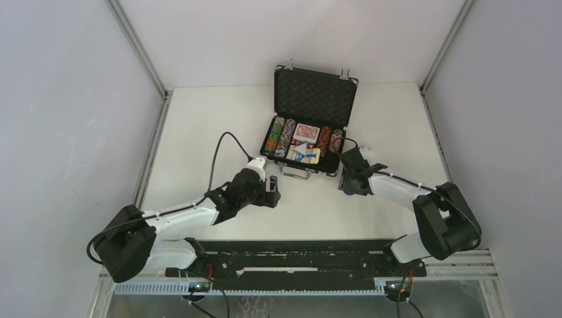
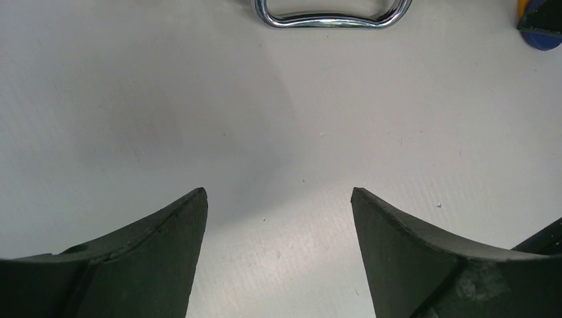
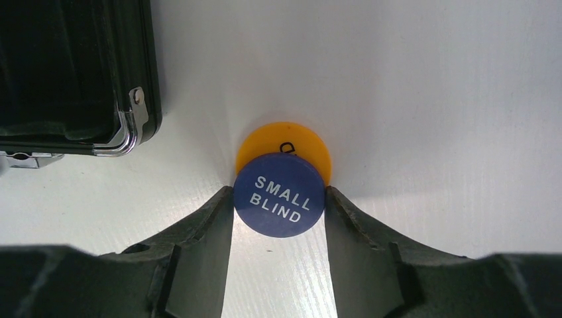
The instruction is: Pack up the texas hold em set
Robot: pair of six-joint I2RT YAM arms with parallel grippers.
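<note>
The black briefcase [image 1: 315,94] lies open at the table's middle back, holding rows of poker chips [image 1: 281,136], red-backed cards [image 1: 306,132] and a blue card box [image 1: 303,154]. Its silver handle [image 1: 295,173] faces me and also shows in the left wrist view [image 2: 330,18]. My right gripper [image 1: 346,183] is just right of the case's front corner. In the right wrist view [image 3: 279,199] it is shut on a blue "SMALL BLIND" button [image 3: 280,196], which overlaps an orange button [image 3: 285,139]. My left gripper [image 1: 272,192] is open and empty over bare table [image 2: 278,199], below the handle.
The case's front right corner with a silver latch [image 3: 136,99] is close to the left of the right gripper. The blue button's edge [image 2: 538,38] shows at the top right of the left wrist view. Grey walls enclose the white table.
</note>
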